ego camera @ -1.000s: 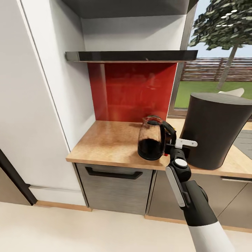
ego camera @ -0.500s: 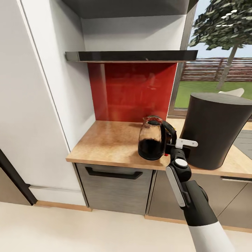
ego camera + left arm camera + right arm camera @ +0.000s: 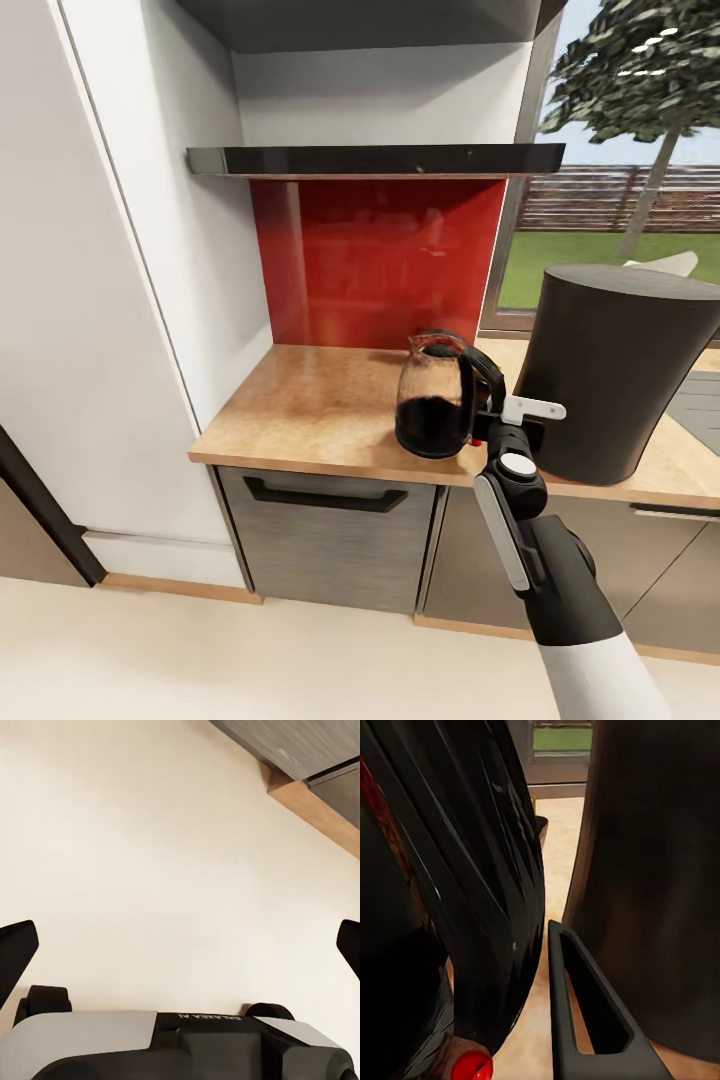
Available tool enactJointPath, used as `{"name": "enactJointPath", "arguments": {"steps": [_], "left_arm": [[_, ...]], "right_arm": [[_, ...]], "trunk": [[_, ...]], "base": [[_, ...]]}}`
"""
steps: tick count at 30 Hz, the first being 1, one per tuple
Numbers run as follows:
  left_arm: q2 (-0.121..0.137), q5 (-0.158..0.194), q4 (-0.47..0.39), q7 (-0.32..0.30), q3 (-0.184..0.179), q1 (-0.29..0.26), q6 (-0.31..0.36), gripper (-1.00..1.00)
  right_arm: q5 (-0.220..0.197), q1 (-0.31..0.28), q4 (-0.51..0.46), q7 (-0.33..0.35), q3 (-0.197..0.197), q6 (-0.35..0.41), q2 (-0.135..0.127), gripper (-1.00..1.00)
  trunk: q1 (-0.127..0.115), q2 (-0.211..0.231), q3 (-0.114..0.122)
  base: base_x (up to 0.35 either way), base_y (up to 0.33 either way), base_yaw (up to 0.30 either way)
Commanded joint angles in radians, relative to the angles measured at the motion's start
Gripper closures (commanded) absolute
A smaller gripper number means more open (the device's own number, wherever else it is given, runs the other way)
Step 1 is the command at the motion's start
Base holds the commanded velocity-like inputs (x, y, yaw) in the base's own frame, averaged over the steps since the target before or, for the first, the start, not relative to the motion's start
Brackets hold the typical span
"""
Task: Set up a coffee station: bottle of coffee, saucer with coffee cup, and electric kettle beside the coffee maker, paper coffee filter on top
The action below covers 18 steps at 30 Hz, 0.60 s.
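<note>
The electric kettle (image 3: 438,398) stands upright on the kitchen countertop (image 3: 310,410), near the front edge and just left of the tall dark coffee maker (image 3: 610,370), with a narrow gap between the two. Its smoky glass body is dark in the lower half, and its black loop handle faces right, towards the coffee maker.

The right arm reaches forward from the near right, and the right gripper (image 3: 498,412) sits at the kettle's handle, in the gap between kettle and coffee maker. In the right wrist view the black handle (image 3: 487,877) lies close against the camera with one dark finger (image 3: 585,1012) just beside it and the red switch (image 3: 472,1066) at its foot; the coffee maker's dark wall (image 3: 660,870) rises on the other side. Whether the fingers are clamped on the handle or merely around it cannot be told from these pictures.

The left gripper (image 3: 180,945) hangs over the pale floor (image 3: 150,855), its two black fingertips spread wide apart with nothing between them; a corner of a grey cabinet front and its wooden plinth (image 3: 311,802) shows beyond.

Behind the countertop a glossy red backsplash (image 3: 385,260) runs under a dark shelf (image 3: 375,158), and a window (image 3: 620,150) to the right shows grass and a tree.
</note>
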Motion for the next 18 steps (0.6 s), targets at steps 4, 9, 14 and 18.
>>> {"name": "enactJointPath", "arguments": {"steps": [4, 9, 14, 18], "left_arm": [[0.000, 0.001, 0.001, -0.002, -0.004, -0.001, -0.007, -1.00], [0.000, 0.001, 0.001, -0.001, -0.004, -0.001, -0.007, -1.00], [0.000, 0.001, 0.001, -0.001, -0.004, -0.001, -0.007, -1.00], [0.000, 0.001, 0.001, 0.000, -0.004, -0.001, -0.007, -1.00]], "right_arm": [[-0.004, -0.001, -0.001, -0.010, 0.002, 0.002, -0.001, 1.00], [-0.005, -0.001, 0.000, -0.050, 0.002, 0.003, 0.000, 1.00], [-0.007, -0.001, 0.000, -0.068, 0.003, 0.003, 0.000, 1.00], [-0.007, -0.001, 0.000, -0.070, 0.003, 0.003, -0.001, 1.00]], "trunk": [[0.000, -0.001, -0.001], [0.000, -0.001, -0.001], [0.000, -0.001, -0.001], [0.000, -0.001, -0.001]], "base": [[0.000, 0.000, 0.000], [0.000, 0.000, 0.000], [0.000, 0.000, 0.000], [0.000, 0.000, 0.000]]}}
